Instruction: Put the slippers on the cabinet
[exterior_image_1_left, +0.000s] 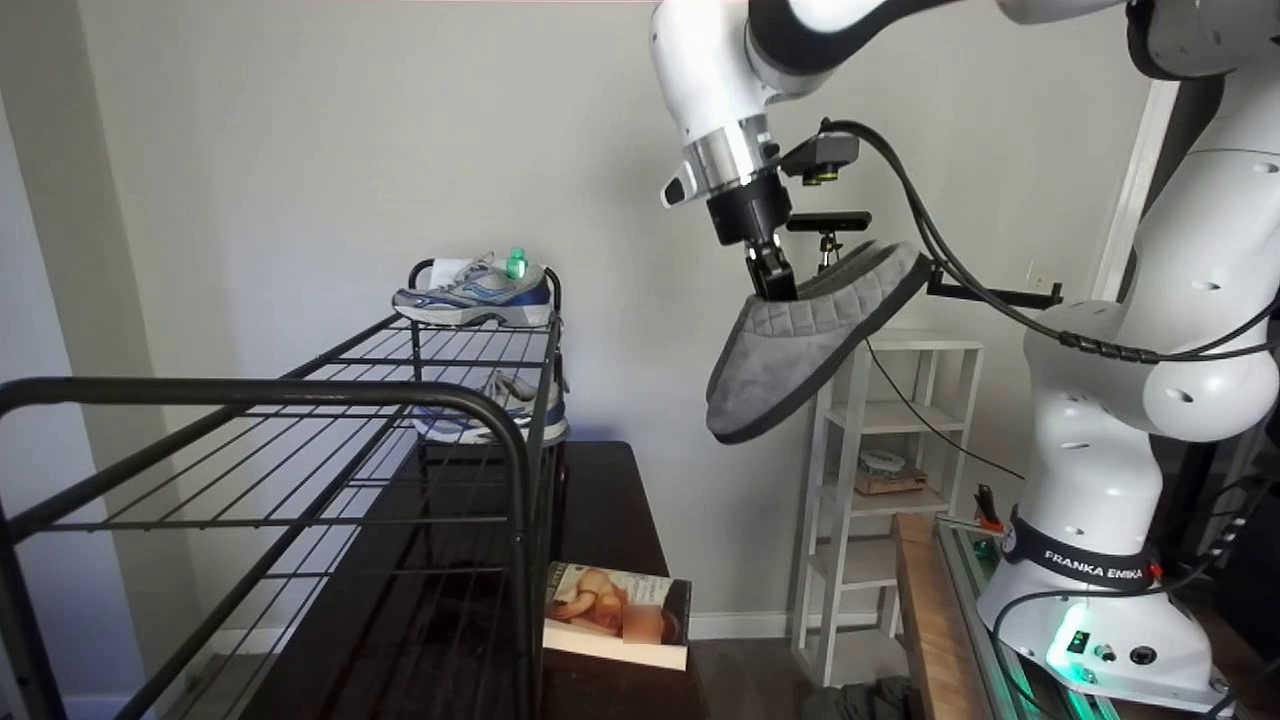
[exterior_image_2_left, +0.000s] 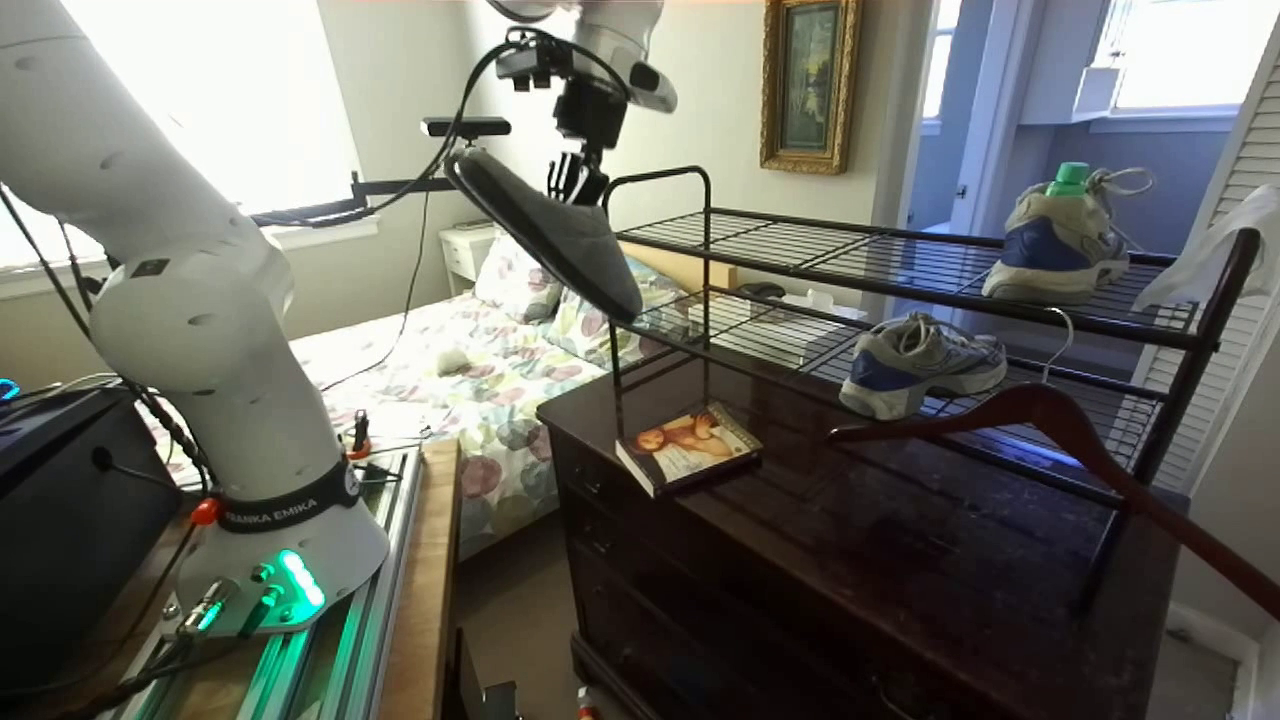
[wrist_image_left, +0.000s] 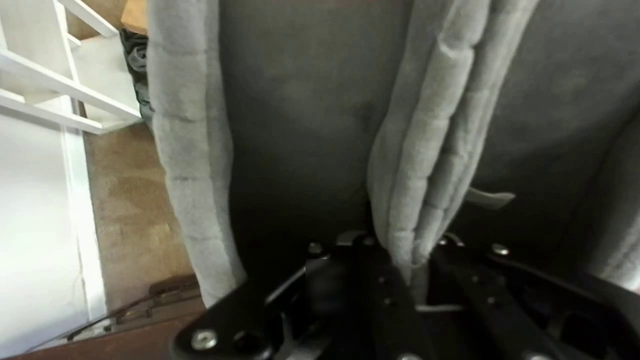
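Observation:
The grey slippers (exterior_image_1_left: 800, 350) hang in the air, pinched side by side, their long soles tilted with one end down. My gripper (exterior_image_1_left: 777, 290) is shut on their padded rims. In the wrist view the two inner rims (wrist_image_left: 430, 150) run together between the fingers (wrist_image_left: 412, 255). The slippers (exterior_image_2_left: 555, 240) and the gripper (exterior_image_2_left: 578, 185) also show in an exterior view, high near the end of the rack. The dark brown cabinet (exterior_image_1_left: 600, 500) stands lower, apart from the slippers; its top (exterior_image_2_left: 860, 540) also shows in an exterior view.
A black wire rack (exterior_image_2_left: 850, 270) stands on the cabinet, with sneakers (exterior_image_2_left: 1055, 250) on it. A book (exterior_image_2_left: 690, 445) lies on the cabinet's near end. A wooden hanger (exterior_image_2_left: 1050, 410) leans at the rack. A white shelf (exterior_image_1_left: 885, 410) and a bed (exterior_image_2_left: 420, 370) stand nearby.

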